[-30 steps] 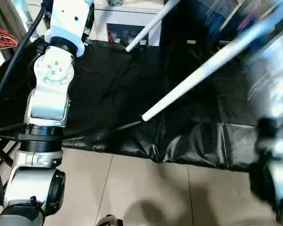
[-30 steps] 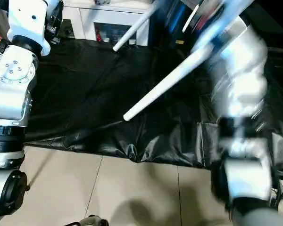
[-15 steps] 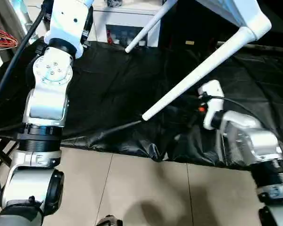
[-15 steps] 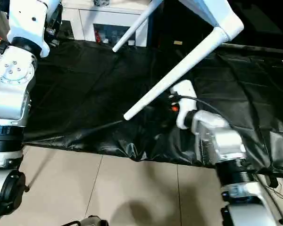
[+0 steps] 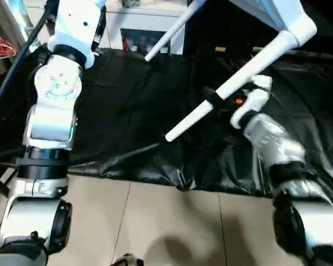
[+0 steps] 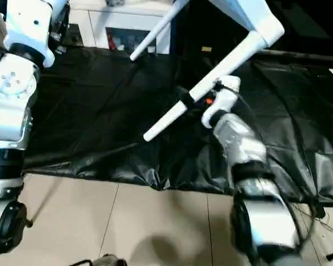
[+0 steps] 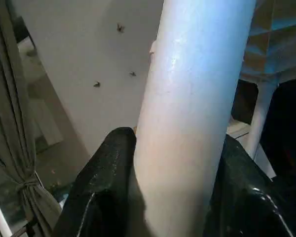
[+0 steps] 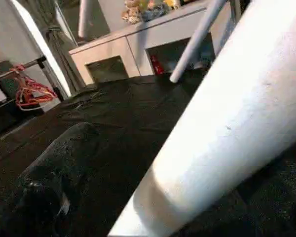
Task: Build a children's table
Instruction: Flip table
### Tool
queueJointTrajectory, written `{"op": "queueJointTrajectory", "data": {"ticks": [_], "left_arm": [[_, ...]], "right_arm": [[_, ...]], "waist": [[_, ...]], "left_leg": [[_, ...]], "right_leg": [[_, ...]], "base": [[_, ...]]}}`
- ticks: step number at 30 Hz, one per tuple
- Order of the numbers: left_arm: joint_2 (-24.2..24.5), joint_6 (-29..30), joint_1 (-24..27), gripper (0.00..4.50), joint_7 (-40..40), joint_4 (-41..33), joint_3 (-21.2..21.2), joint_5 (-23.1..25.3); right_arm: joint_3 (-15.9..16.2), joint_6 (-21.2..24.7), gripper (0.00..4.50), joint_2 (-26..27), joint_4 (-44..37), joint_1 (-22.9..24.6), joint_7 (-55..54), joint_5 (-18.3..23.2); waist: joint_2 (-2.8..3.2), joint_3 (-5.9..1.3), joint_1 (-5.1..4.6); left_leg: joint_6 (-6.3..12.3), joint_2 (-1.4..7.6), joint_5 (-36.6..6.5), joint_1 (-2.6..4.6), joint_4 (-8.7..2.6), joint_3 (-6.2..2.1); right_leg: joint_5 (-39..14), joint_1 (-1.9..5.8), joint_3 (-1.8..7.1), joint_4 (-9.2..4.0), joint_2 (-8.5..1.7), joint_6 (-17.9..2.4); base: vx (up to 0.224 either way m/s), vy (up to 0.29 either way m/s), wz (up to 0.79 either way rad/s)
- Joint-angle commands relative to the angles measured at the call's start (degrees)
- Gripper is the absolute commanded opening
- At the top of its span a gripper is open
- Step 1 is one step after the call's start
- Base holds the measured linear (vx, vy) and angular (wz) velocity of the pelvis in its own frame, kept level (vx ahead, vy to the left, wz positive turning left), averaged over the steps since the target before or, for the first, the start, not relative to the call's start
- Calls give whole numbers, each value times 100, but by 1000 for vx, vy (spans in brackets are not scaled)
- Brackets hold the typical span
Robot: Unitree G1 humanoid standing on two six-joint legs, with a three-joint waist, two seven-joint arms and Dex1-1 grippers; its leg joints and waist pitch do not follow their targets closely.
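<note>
The children's table hangs tilted in the air. Its white tabletop (image 5: pixel 269 10) is at the upper right, and one long white leg (image 5: pixel 250 69) slants down towards the black cloth. A second leg (image 5: pixel 167 37) points at the back. My left gripper (image 7: pixel 177 143) is shut on a white leg (image 7: pixel 187 98), with a black finger (image 7: pixel 106 182) on either side of the tube. My right gripper (image 5: pixel 213 100) stands open at the middle of the slanting leg, and one black finger (image 5: pixel 209 95) lies across the tube. In the right wrist view the leg (image 8: pixel 227 133) runs beside a black finger (image 8: pixel 52 173).
A black cloth (image 5: pixel 122 105) covers the work surface below the legs, and its crumpled front edge hangs over a tiled floor (image 5: pixel 172 221). A white cabinet (image 5: pixel 139 25) stands behind. Red cables (image 5: pixel 1 47) lie at the far left, beside my raised left arm (image 5: pixel 55 100).
My right arm has swung down from high at the right to the slanting leg, its open gripper now at the tube. The left arm and the table have barely moved.
</note>
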Motion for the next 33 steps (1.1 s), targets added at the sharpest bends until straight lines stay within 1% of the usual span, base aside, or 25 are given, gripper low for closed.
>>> {"op": "queueJointTrajectory", "data": {"ticks": [1, 3, 4, 5, 6, 7, 8, 9, 10, 11, 12, 13, 14, 15, 17, 19, 20, 21, 23, 24, 25, 29, 30, 31, 33], "left_arm": [[-83, 115, 112, 192, -106, 161, -69, -116], [-73, 131, 131, 191, -99, 157, -60, -111], [-67, 142, 160, 191, -94, 150, -49, -112], [-63, 150, 181, 191, -91, 143, -42, -113], [-63, 158, 209, 190, -83, 139, -35, -115], [-65, 161, 239, 190, -77, 138, -34, -113], [-65, 162, 245, 189, -75, 138, -34, -113], [-69, 165, 271, 189, -70, 137, -35, -112], [-66, 170, 304, 188, -71, 114, -32, -116], [-72, 182, 370, 187, -76, 94, -24, -130], [-77, 190, 439, 186, -77, 84, -14, -145], [-83, 192, 498, 185, -80, 87, -6, -160], [-84, 192, 548, 185, -86, 91, -5, -167], [-85, 171, 629, 184, -95, 101, -8, -172], [-93, 152, 695, 184, -109, 103, -2, -183], [-113, 133, 827, 179, -132, 114, -1, -186], [-122, 116, 879, 177, -149, 131, -8, -192], [-131, 78, 975, 175, -181, 154, -30, -204], [-139, 29, 1043, 173, -216, 196, -48, -220], [-141, 15, 1059, 169, -223, 209, -52, -223], [-149, -49, 1110, 167, -247, 276, -64, -228], [-192, -164, 1205, 164, -314, 418, -81, -251], [-206, -181, 1222, 164, -329, 451, -86, -257], [-218, -214, 1248, 164, -342, 478, -94, -252], [-226, -239, 1267, 164, -351, 502, -105, -245]], "right_arm": [[-101, -160, 414, 2, 214, -154, 29, -79], [-87, -291, 403, 19, 319, -208, 249, -12], [-60, -299, 389, 38, 317, -207, 422, 30], [-45, -323, 377, 50, 345, -216, 548, 56], [0, -350, 372, 59, 356, -209, 685, 36], [44, -394, 368, 60, 425, -222, 790, -22], [52, -402, 359, 60, 438, -225, 809, -33], [78, -461, 339, 63, 511, -243, 886, -91], [75, -544, 339, 71, 624, -281, 946, -147], [60, -589, 335, 85, 683, -305, 1010, -162], [50, -643, 330, 97, 720, -320, 1071, -187], [46, -670, 306, 103, 740, -329, 1134, -202], [56, -681, 306, 101, 747, -329, 1197, -218], [82, -715, 295, 92, 727, -311, 1279, -244], [91, -741, 295, 86, 706, -295, 1361, -244], [93, -778, 266, 69, 622, -258, 1505, -232], [96, -785, 257, 57, 576, -241, 1581, -223], [97, -819, 253, 44, 499, -215, 1706, -226], [99, -825, 247, 41, 405, -182, 1804, -220], [100, -827, 224, 40, 382, -173, 1823, -223], [127, -835, 216, 33, 265, -123, 1871, -245], [266, -812, 195, -18, -152, 84, 1953, -326], [300, -792, 175, -34, -269, 142, 1966, -339], [337, -768, 175, -51, -412, 217, 1952, -364], [367, -745, 167, -65, -538, 283, 1940, -381]], "waist": [[-26, -450, -30], [-27, -454, -26], [-163, -453, -38], [-134, -458, -9], [-91, -458, -9], [-92, -453, -16], [-96, -459, -18], [-103, -460, -18], [-182, -457, -7], [-173, -463, -6], [-179, -458, -15], [-171, -450, -17], [-194, -452, -25], [-191, -445, -32], [-190, -436, -42], [-171, -433, -27], [-178, -431, -25], [-155, -427, -22], [-158, -423, -8], [-169, -428, 9], [-137, -424, 22], [-137, -423, 69], [-130, -419, 75], [-110, -430, 88], [-120, -433, 101]], "left_leg": [[-245, 374, -1569, 267, -455, -213], [-238, 382, -1586, 259, -465, -222], [-182, 383, -1574, 244, -469, -203], [-159, 381, -1496, 239, -456, -216], [-126, 383, -1420, 235, -454, -211], [-117, 390, -1374, 233, -464, -212], [-117, 390, -1380, 236, -463, -212], [-107, 389, -1373, 232, -460, -206], [-61, 391, -1323, 231, -455, -203], [-56, 392, -1303, 237, -451, -197], [-46, 400, -1277, 232, -450, -193], [-55, 400, -1308, 228, -460, -197], [-58, 403, -1334, 239, -462, -192], [-72, 404, -1386, 245, -472, -202], [-118, 410, -1509, 257, -488, -208], [-183, 413, -1668, 283, -494, -210], [-201, 416, -1721, 288, -499, -211], [-254, 419, -1827, 303, -507, -217], [-300, 415, -1973, 320, -509, -219], [-313, 414, -1982, 309, -512, -226], [-331, 416, -2024, 319, -518, -230], [-416, 426, -2239, 386, -520, -229], [-444, 427, -2282, 376, -538, -239], [-471, 431, -2277, 375, -546, -247], [-486, 434, -2272, 379, -561, -242]], "right_leg": [[-1449, 116, 292, -514, -548, -1165], [-1434, 130, 291, -506, -555, -1138], [-1420, 147, 291, -515, -554, -1126], [-1408, 162, 291, -489, -576, -1135], [-1411, 151, 294, -499, -582, -1132], [-1359, 146, 288, -493, -560, -1133], [-1337, 145, 283, -486, -553, -1141], [-1299, 149, 287, -484, -563, -1157], [-1349, 156, 285, -479, -582, -1172], [-1368, 151, 287, -484, -587, -1182], [-1366, 141, 290, -488, -590, -1207], [-1403, 140, 286, -488, -575, -1185], [-1404, 130, 285, -490, -566, -1174], [-1440, 127, 284, -490, -562, -1164], [-1512, 114, 286, -500, -554, -1138], [-1595, 90, 295, -516, -561, -1114], [-1623, 87, 296, -524, -561, -1104], [-1661, 74, 298, -535, -555, -1083], [-1730, 62, 301, -546, -558, -1069], [-1763, 77, 302, -544, -572, -1058], [-1786, 55, 304, -553, -561, -1025], [-1843, 5, 313, -580, -560, -978], [-1857, 16, 307, -578, -558, -955], [-1788, 22, 306, -567, -559, -936], [-1701, 19, 304, -567, -546, -904]], "base": [[0, 0, 0], [0, 0, 0], [0, 0, 0], [0, 0, 0], [0, 0, 0], [0, 0, 0], [0, 0, 0], [0, 0, 0], [0, 0, 0], [0, 0, 0], [0, 0, 0], [0, 0, 0], [0, 0, 0], [0, 0, 0], [0, 0, 0], [0, 0, 0], [0, 0, 0], [0, 0, 0], [0, 0, 0], [0, 0, 0], [0, 0, 0], [0, 0, 0], [0, 0, 0], [0, 0, 0], [0, 0, 0]]}}
